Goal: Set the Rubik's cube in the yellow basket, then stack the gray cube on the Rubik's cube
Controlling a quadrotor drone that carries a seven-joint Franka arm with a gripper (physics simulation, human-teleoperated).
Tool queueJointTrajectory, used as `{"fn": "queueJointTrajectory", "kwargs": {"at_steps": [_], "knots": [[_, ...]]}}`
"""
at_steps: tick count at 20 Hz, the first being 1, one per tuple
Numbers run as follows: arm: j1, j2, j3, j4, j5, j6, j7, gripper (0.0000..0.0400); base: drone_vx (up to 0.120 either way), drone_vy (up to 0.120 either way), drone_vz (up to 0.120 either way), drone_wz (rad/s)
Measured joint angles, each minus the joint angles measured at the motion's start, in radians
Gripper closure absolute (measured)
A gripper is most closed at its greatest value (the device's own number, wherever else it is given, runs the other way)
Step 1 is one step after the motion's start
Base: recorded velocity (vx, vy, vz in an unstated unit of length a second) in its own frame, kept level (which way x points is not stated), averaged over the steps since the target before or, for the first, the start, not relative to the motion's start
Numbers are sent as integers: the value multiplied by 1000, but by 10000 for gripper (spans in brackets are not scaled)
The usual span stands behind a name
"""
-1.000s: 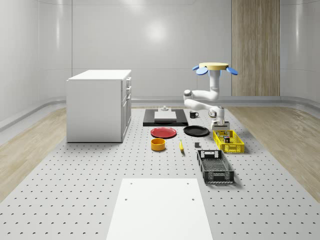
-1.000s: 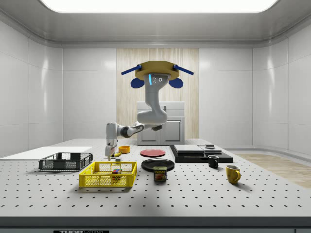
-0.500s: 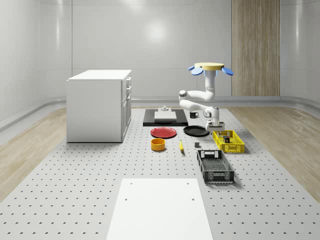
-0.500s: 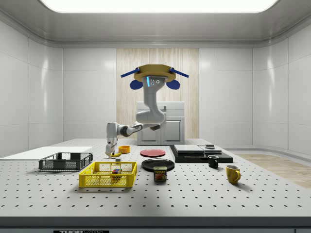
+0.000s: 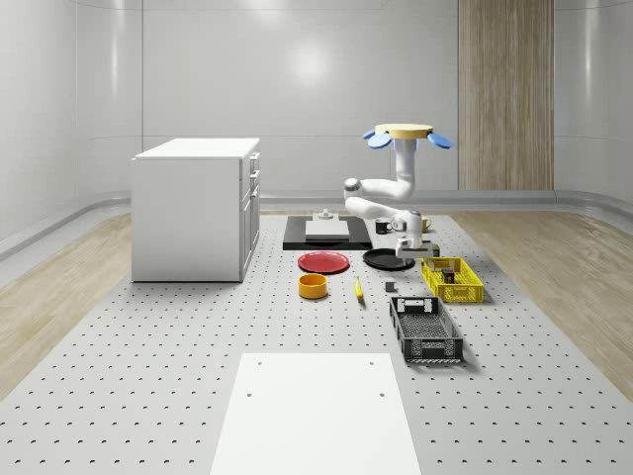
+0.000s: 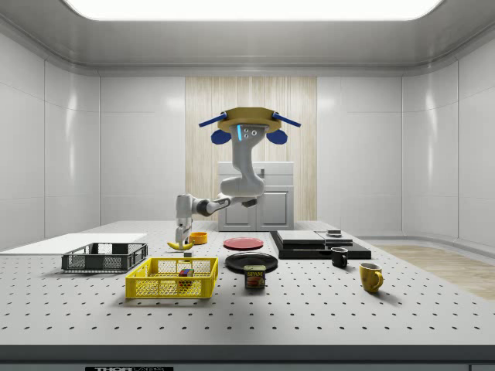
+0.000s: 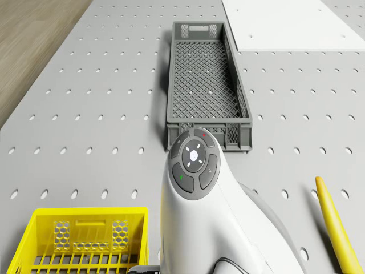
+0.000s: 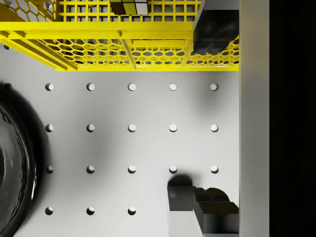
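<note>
The Rubik's cube (image 8: pixel 129 6) is already seated in the yellow basket (image 8: pixel 98 44), just beyond the spread, empty gripper (image 8: pixel 212 118). The drone (image 6: pixel 247 124) hovers over the table; the gray cube (image 5: pixel 390 287) remains unstacked.

The yellow-topped quadrotor drone with blue rotors (image 5: pixel 404 134) hovers high above the table; its white seven-joint arm (image 6: pixel 237 185) drops from the body, elbows out sideways, wrist turned down; the two-finger gripper (image 5: pixel 406 259) hangs low, pointing straight at the tabletop.
</note>
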Motion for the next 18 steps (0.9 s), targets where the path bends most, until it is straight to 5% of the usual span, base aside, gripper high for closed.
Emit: {"fn": "queueJointTrajectory", "kwargs": {"at_steps": [18], "knots": [[4, 9, -1, -1, -4, -8, -3, 0, 0, -120, -13, 0]]}}
